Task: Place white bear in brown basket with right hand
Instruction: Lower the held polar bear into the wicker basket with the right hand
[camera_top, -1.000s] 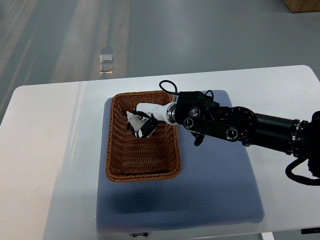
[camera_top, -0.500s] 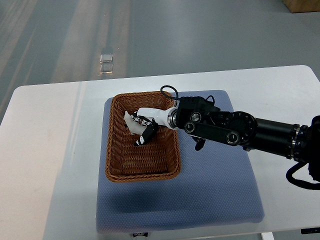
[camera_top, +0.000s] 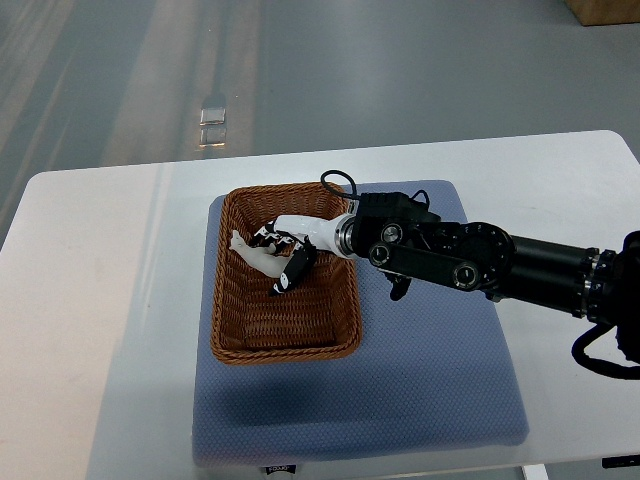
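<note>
The white bear lies inside the brown wicker basket, near its back left wall, just left of my right hand. My right hand reaches into the basket from the right on a black arm with a white wrist. Its fingers are spread, and the upper ones are still close to or touching the bear. The bear is small and partly hidden by those fingers. The left hand does not show.
The basket stands on a blue-grey mat on a white table. My right forearm crosses the mat's upper right part. A small shiny object lies on the floor beyond the table.
The bear has slid left out of my right hand and down onto the basket floor. The fingers have spread, while the arm has barely moved.
</note>
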